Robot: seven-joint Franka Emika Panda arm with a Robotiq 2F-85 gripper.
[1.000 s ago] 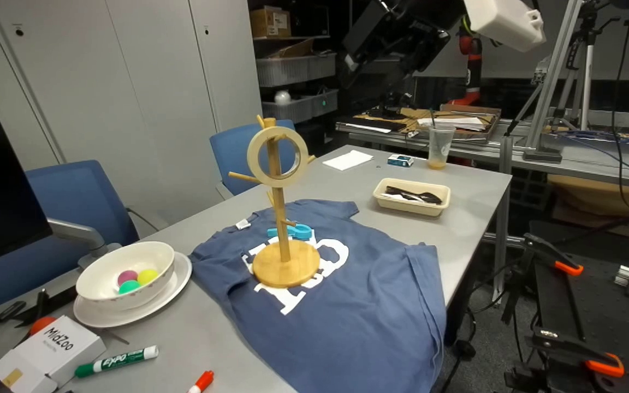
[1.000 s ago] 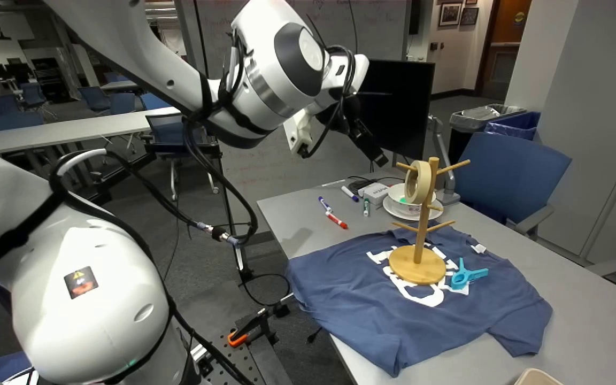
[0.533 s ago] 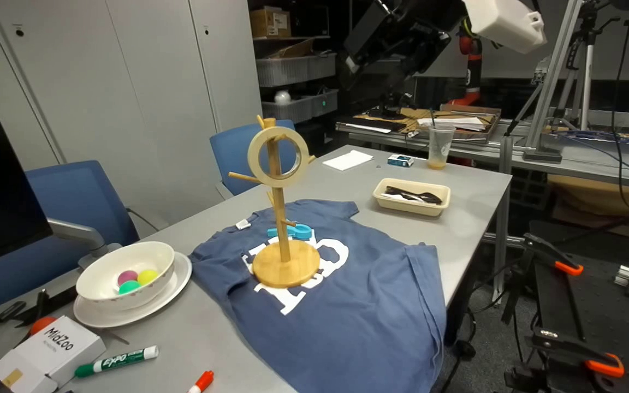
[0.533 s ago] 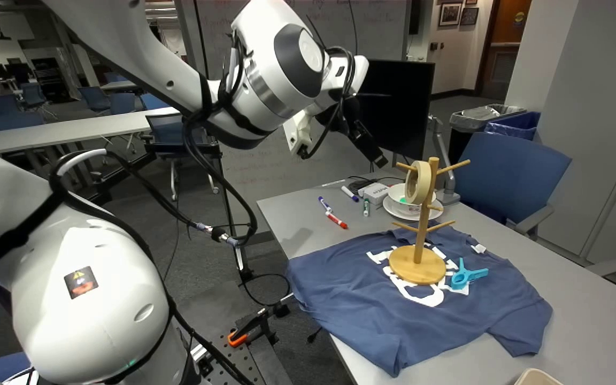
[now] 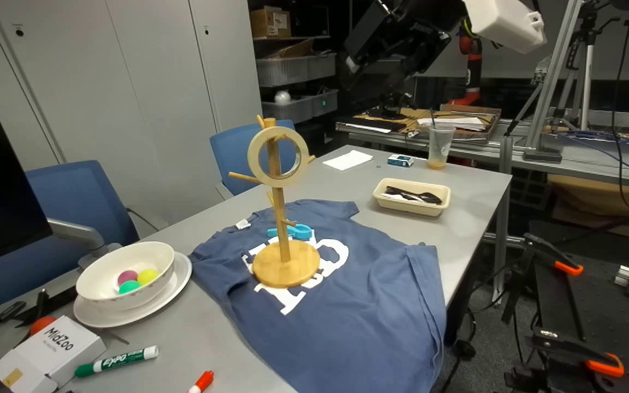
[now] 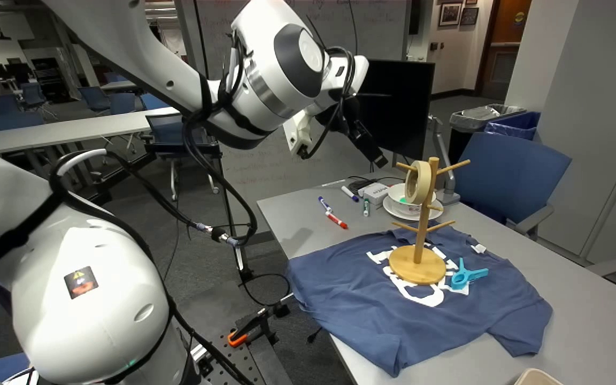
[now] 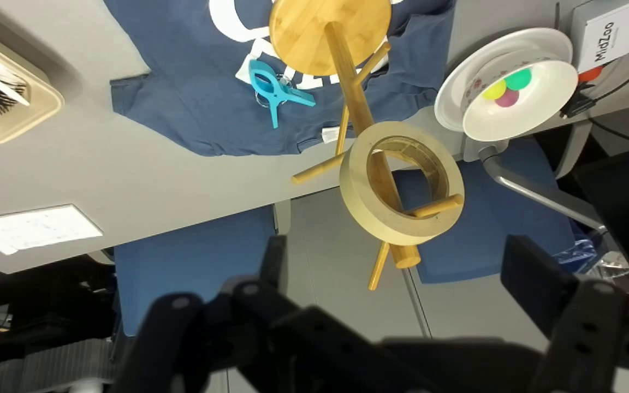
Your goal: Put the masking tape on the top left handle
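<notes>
Looks done, w/ masking tape (image 7: 358,185) hung on top left handle (image 7: 437,206) & fingers (image 7: 535,278) spread, empty, apart from it. Could yet tip stand (image 6: 425,216) or knock tape off via careless swing, esp. w/ loose shirt (image 6: 409,321) underneath.

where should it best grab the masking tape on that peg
Likely by the lower wall of the masking tape, coming from the free end of the peg, the pincer straddling that wall. It hangs with the peg through the top of its hollow and the pole behind, so its bottom looks freest.
</notes>
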